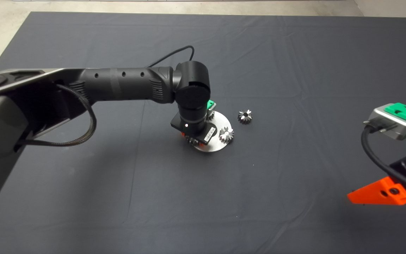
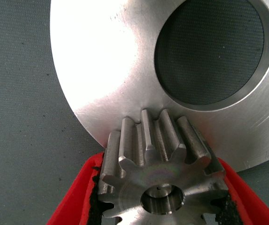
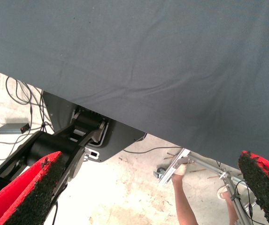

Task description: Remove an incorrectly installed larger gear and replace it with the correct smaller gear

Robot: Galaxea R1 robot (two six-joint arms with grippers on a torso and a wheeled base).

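My left gripper [image 2: 160,190] reaches from the left over a round silver plate [image 1: 219,122] in the middle of the mat. Its red fingers [image 2: 80,197] are shut on a small steel gear [image 2: 162,164] with tall teeth, at the plate's rim [image 2: 111,61] beside a large round hole. In the head view the wrist hides most of this gear [image 1: 191,140]. A second small gear [image 1: 226,135] stands on the plate. A third, darker small gear [image 1: 245,116] lies on the mat just right of the plate. No wider flat gear shows. My right gripper [image 1: 379,194] waits open at the lower right.
The left arm [image 1: 125,84] spans the mat's left half. The right wrist view shows the mat's edge, the floor with cables, a robot base, and a person's leg [image 3: 183,201].
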